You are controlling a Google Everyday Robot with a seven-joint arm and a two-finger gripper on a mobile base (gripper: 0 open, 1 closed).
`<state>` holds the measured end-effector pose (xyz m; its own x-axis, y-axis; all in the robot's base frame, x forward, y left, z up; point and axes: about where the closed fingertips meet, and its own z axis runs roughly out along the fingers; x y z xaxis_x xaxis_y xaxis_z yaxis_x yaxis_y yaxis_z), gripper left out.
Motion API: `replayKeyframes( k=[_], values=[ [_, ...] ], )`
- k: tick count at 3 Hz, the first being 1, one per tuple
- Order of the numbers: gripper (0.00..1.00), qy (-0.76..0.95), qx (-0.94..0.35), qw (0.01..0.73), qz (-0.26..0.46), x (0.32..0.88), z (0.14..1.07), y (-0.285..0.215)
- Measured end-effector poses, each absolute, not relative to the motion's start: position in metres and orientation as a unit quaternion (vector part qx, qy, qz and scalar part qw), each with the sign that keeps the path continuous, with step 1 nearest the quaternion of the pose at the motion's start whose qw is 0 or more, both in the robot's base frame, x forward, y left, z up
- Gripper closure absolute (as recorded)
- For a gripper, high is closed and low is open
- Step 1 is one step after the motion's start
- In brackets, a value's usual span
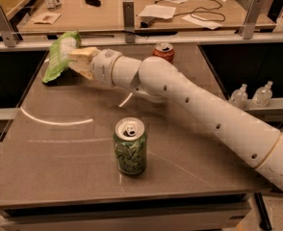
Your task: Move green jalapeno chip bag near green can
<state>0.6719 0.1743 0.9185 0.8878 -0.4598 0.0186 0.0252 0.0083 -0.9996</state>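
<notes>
Reaching across the grey table from the lower right, the robot's white arm is stretching toward the far left corner. There its gripper is closing at the green jalapeno chip bag. The tan fingers are coming together at the bag's right edge. The bag is standing on end, sticking out to the left of the fingertips and tilting with its top toward the rear rail. A dark shadow is lying on the tabletop beneath it.

The green can is standing upright near the table's front edge, its silver top and pull tab facing up. It is well apart from the bag and on the near side of the arm. A red can is standing at the back of the table, just behind the arm's elbow. Two clear plastic bottles are sitting off the table's right side. Papers and a black cable are lying on the wooden desk behind.
</notes>
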Motion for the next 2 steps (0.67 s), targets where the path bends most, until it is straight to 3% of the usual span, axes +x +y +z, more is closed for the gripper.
replayKeyframes(
  k=[1, 2],
  values=[
    [0.86, 0.150, -0.672, 0.702, -0.181, 0.6726, 0.9278, 0.1700],
    [1.00, 0.146, -0.663, 0.711, -0.182, 0.6725, 0.9332, 0.1653]
  ],
)
